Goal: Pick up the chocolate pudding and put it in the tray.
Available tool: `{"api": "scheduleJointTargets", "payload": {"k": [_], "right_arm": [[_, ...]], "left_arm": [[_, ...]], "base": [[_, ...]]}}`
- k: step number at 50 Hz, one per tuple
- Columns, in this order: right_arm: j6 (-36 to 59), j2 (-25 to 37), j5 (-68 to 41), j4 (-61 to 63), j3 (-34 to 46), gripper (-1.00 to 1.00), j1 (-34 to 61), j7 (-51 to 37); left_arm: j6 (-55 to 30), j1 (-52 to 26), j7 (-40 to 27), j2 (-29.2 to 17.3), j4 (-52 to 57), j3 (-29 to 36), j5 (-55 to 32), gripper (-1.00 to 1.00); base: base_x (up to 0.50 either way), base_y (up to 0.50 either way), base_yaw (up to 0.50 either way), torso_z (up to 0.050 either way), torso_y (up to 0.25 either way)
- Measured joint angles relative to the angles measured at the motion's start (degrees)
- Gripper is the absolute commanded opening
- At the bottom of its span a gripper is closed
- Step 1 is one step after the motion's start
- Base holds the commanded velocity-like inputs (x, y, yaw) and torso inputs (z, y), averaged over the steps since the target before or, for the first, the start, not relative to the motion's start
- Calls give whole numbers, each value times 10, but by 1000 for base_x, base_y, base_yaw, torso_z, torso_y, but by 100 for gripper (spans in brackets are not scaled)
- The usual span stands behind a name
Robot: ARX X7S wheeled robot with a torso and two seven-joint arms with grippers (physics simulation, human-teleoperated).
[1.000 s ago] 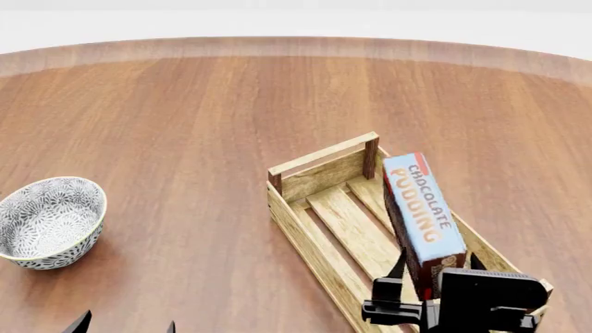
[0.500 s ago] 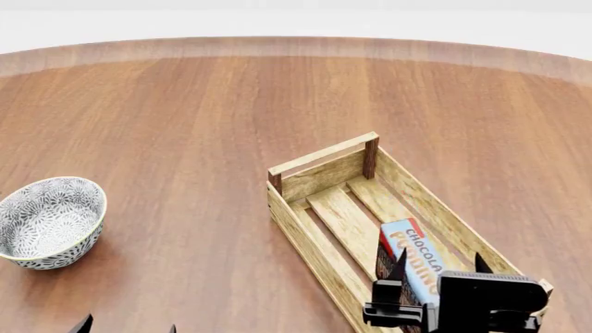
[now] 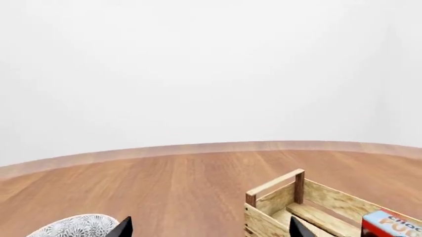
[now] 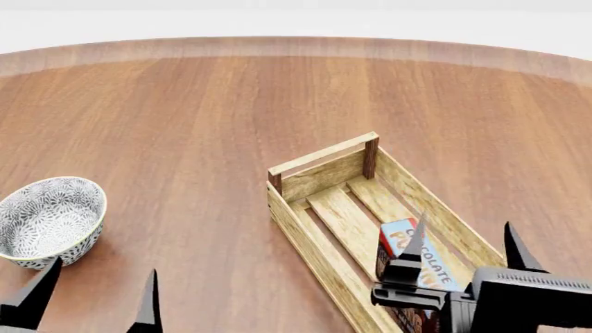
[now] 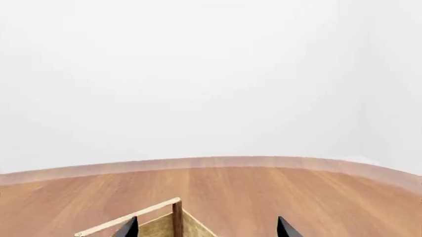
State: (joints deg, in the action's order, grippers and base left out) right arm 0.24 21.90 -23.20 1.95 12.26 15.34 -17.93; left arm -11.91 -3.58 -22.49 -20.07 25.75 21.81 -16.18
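"CHOCOLATE" lettering on chocolate pudding (image 4: 421,258) in tray (image 4: 315,239).

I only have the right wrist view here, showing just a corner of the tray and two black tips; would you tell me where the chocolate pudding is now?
Observer: The chocolate pudding lies inside the tray, at its near end, blue face up.
Operator: Thank you. Is my right gripper gripping it?
Observer: No. In the head view the right gripper has its jaws spread wide above the carton, not touching it.
Operator: And is anything else on the table?
Observer: A patterned bowl sits far left, with the open left gripper near it.
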Motion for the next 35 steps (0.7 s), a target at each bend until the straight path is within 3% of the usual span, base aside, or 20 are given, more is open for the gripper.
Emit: {"api": "scheduleJointTargets", "payload": {"k": [20,35], "right_arm": [[30,49,6,205,-27,100,-61,-60],[22,65,17,284,-41,100,-104,-84]], "left_arm": [[-53,8,-27,-27,136,-14,-18,100],[-72,20,-42,-45,209,-19,-25,100]], "base": [[0,0,0,0,0],[0,0,0,0,0]]}}
